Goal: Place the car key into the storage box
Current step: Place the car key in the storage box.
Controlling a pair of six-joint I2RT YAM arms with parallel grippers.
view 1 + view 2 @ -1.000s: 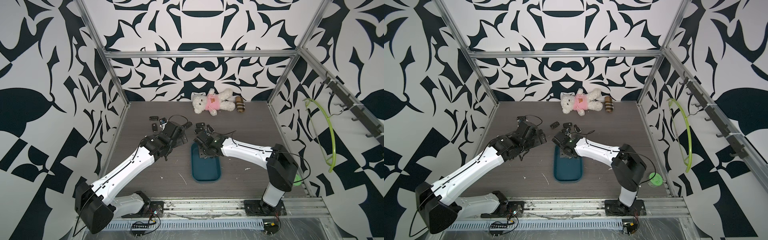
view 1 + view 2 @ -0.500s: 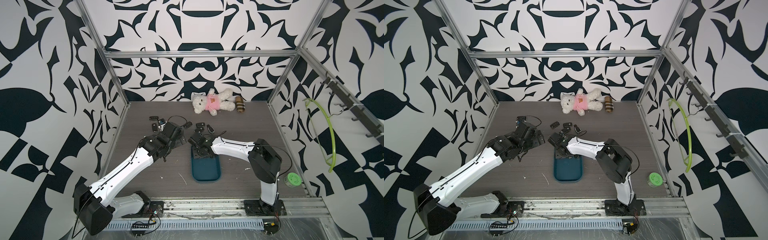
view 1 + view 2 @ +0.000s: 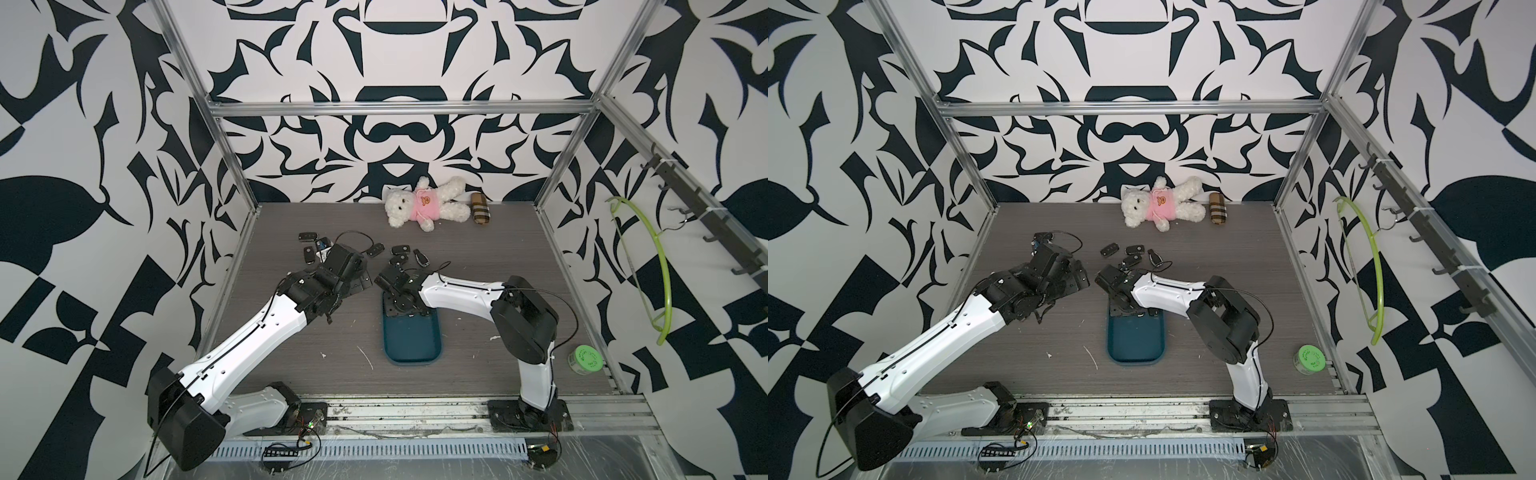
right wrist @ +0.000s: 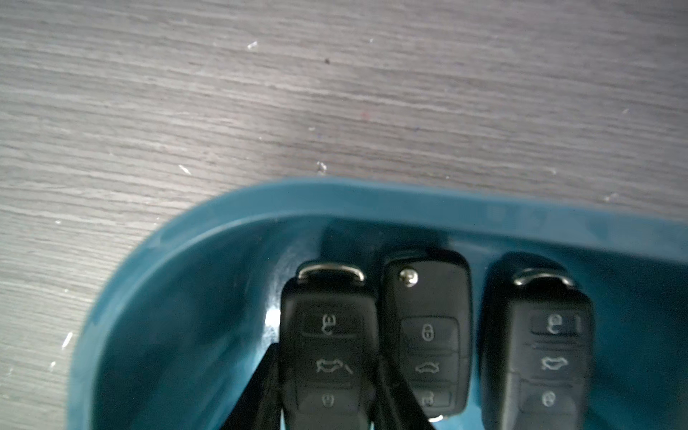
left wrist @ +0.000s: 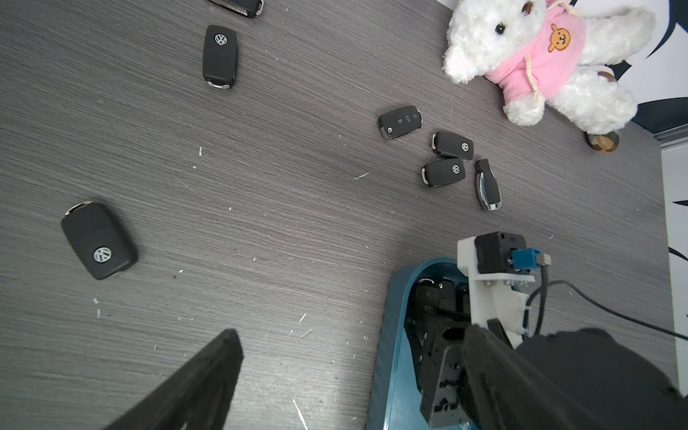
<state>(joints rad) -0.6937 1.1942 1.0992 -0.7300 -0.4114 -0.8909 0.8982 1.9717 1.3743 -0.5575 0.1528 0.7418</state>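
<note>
The right gripper (image 4: 327,357) is closed on a key (image 4: 327,324), one finger on each long side. It holds the key low in the far end of the box (image 4: 372,201). The key's long axis runs along the fingers and along the box's length, ring end toward the rounded end wall, buttons up. So the key sits straight between the jaws and inside the walls; whether it rests on the floor I cannot tell.

A second fob (image 4: 426,335) lies parallel just beside it, with a finger wedged between the two, and a third fob (image 4: 540,353) lies further over. I judge the next move to be a release, with little room for the jaws to spread on that side.

The left gripper (image 5: 352,335) hangs wide open and empty over the table (image 5: 260,186) beside the box. A loose fob (image 5: 98,242) lies apart from it. Only the right arm has this key.
</note>
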